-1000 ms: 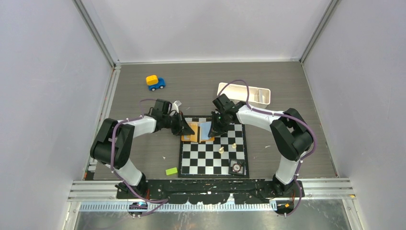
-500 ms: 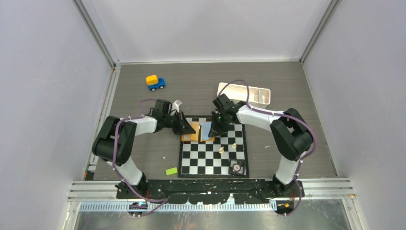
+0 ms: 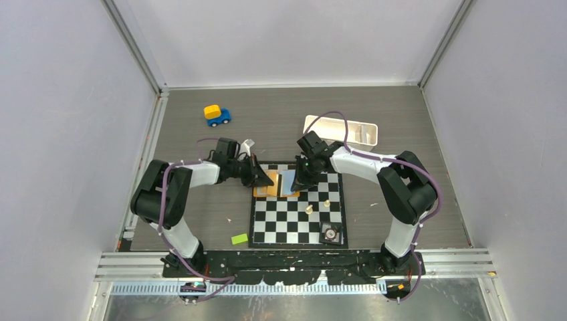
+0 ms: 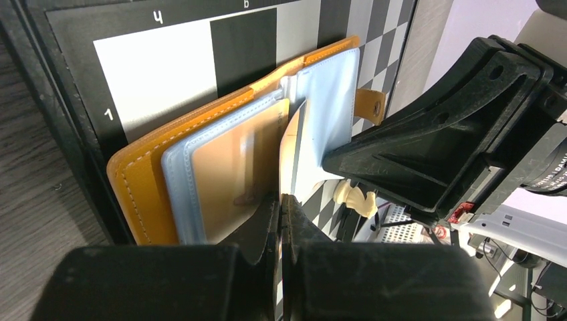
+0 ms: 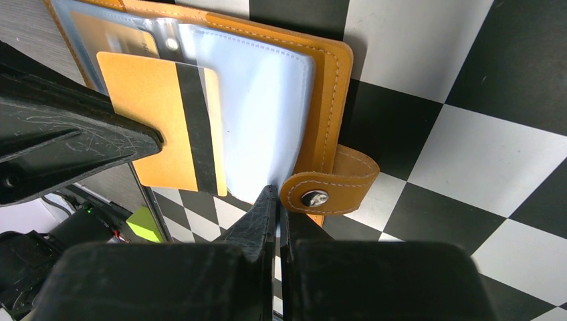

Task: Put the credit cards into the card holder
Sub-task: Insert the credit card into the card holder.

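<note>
The card holder (image 3: 266,191) lies open on the far left corner of the chessboard (image 3: 294,226), its orange cover (image 4: 137,187) and clear sleeves facing up. My left gripper (image 4: 282,199) is shut on a credit card (image 4: 291,147) held on edge over the holder's fold. From the right wrist that card (image 5: 144,114) shows a tan face with a black stripe. My right gripper (image 5: 277,195) is shut on the lower edge of the pale blue sleeve (image 5: 261,107), beside the snap strap (image 5: 327,187). Whether a light blue card sits in that sleeve I cannot tell.
A white tray (image 3: 341,130) stands behind the board on the right. A blue and yellow toy car (image 3: 216,114) is at the far left. A green block (image 3: 239,239) lies near the board's front left corner. Two pale chess pieces (image 3: 309,209) and a small dark object (image 3: 329,233) sit on the board.
My left gripper has edged a little to the right, bringing the card closer over the open holder. The right arm has not moved.
</note>
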